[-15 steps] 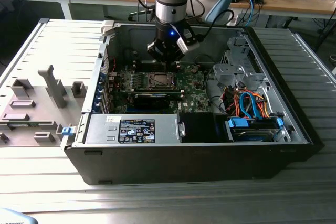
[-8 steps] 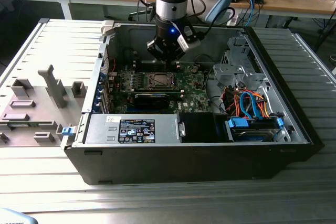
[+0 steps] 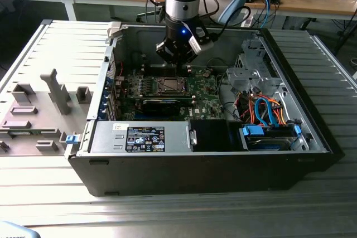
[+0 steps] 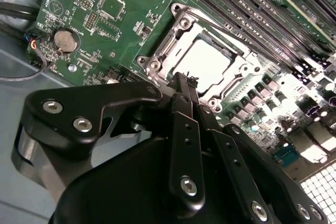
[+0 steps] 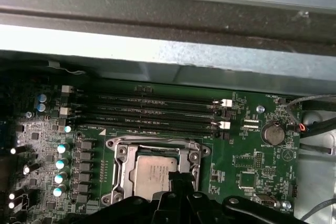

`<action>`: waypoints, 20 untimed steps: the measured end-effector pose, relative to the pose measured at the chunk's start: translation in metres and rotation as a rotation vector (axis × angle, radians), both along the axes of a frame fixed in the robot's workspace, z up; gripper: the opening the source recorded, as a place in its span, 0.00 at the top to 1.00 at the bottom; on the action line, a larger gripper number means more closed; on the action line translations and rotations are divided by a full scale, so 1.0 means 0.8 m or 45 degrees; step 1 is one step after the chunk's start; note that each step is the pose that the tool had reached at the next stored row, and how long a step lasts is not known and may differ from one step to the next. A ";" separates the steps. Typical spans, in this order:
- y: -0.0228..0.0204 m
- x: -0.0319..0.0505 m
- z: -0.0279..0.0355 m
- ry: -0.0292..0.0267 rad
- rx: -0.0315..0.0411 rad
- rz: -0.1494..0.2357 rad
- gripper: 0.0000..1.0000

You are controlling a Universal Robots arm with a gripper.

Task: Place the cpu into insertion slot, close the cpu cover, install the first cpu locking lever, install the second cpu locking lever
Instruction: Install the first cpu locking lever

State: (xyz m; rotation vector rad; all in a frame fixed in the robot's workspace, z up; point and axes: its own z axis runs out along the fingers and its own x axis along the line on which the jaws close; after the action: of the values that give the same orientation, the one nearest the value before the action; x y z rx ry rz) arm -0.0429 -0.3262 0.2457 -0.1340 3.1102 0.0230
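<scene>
workshop, open pc case (image 3: 290, 121) on slatted worktop (image 3: 167, 215). cpu (image 4: 207, 64) seated in insertion slot (image 5: 118, 182), cpu cover (image 4: 239, 74) down. pincer (image 4: 185, 80) fingers together, just above cover edge (empty). risk: tip skids, gouges motherboard (image 4: 121, 19).

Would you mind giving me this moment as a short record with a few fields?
setting: open computer case lying on a metal table
chip: cpu seated in the socket on the green board
cover: metal cover down around the chip, framing it
claw: claw shut, its tips at the socket's edge, holding nothing that shows
nearby: round coin battery, long memory slots beside the socket
</scene>
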 end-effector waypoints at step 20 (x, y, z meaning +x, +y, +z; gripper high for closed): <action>-0.0033 0.000 0.0140 0.0001 -0.0001 0.000 0.89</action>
State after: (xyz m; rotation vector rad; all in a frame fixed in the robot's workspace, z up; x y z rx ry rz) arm -0.0429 -0.3288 0.2569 -0.1340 3.1103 0.0229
